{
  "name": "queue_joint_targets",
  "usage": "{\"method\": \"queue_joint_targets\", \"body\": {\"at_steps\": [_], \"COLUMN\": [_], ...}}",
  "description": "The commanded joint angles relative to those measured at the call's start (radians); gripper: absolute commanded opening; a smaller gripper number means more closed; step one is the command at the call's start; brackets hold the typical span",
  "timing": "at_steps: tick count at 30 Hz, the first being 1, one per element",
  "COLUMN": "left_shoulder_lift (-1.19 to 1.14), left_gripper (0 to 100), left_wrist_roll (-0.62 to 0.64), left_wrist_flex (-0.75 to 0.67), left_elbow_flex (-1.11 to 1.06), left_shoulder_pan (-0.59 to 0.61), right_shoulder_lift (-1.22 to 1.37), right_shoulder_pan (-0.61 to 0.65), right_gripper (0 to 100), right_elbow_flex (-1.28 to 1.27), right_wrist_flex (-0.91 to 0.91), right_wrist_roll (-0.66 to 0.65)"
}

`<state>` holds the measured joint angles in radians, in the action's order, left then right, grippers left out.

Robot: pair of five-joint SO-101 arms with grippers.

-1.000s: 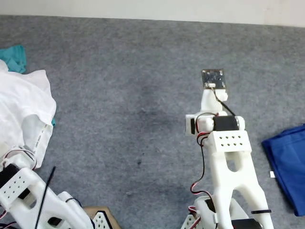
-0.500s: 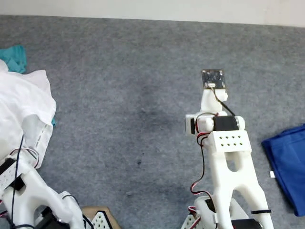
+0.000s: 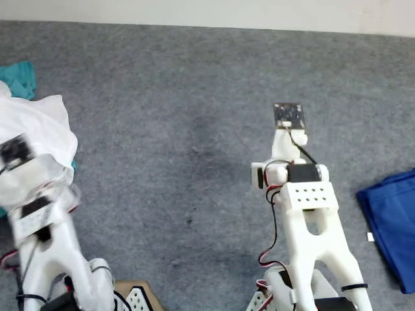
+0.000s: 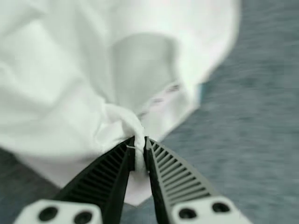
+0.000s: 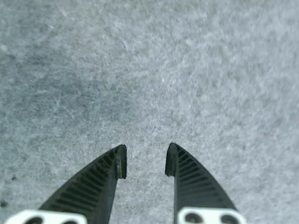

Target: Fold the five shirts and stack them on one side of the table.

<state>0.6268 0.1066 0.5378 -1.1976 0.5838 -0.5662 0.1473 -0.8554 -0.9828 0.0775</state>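
Observation:
A crumpled white shirt (image 3: 32,126) lies at the table's left edge, seen close in the left wrist view as white shirt (image 4: 93,70). My left gripper (image 4: 139,142) is shut on a pinched fold of that shirt, the cloth rising between the black jaws. The left arm (image 3: 35,214) stands over the shirt's near edge. A folded blue shirt (image 3: 392,220) lies at the right edge. A teal shirt (image 3: 19,76) peeks out behind the white one. My right gripper (image 5: 145,161) hangs open over bare grey carpet near the table's middle, where its arm (image 3: 295,168) stands.
The table is covered in grey carpet (image 3: 175,116). A pale wall strip (image 3: 207,11) runs along the far edge. A brown cardboard piece (image 3: 133,291) sits at the near edge between the arm bases.
The left arm has swung forward over the white shirt's near edge. The right arm has shifted very slightly. The blue shirt has not moved.

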Motion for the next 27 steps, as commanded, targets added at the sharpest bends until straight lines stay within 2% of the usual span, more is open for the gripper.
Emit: {"method": "queue_joint_targets", "body": {"at_steps": [1, 6, 10, 13, 18, 21, 27], "left_shoulder_lift": [0.128, 0.288, 0.291, 0.220, 0.093, 0.056, 0.050], "left_gripper": [1, 1, 1, 1, 1, 13, 50], "left_wrist_roll": [0.109, 0.126, 0.124, 0.121, 0.120, 0.120, 0.126], "left_wrist_flex": [0.058, 0.114, 0.132, 0.132, 0.132, 0.132, 0.144], "left_elbow_flex": [0.079, 0.139, 0.202, 0.254, 0.348, 0.378, 0.374], "left_shoulder_pan": [-0.265, -0.621, -0.866, -0.984, -1.107, -1.167, -1.201], "right_shoulder_lift": [-0.036, -0.036, -0.036, -0.036, -0.036, -0.036, -0.036], "right_shoulder_pan": [0.008, 0.008, 0.008, 0.008, 0.007, 0.005, 0.004], "right_gripper": [15.2, 15.2, 15.2, 15.2, 15.2, 15.2, 15.2], "right_elbow_flex": [0.005, 0.004, 0.004, 0.002, -0.016, -0.016, -0.015], "right_wrist_flex": [0.024, 0.024, 0.024, 0.024, 0.025, 0.025, 0.025], "right_wrist_roll": [0.034, 0.034, 0.035, 0.035, 0.035, 0.035, 0.035]}}
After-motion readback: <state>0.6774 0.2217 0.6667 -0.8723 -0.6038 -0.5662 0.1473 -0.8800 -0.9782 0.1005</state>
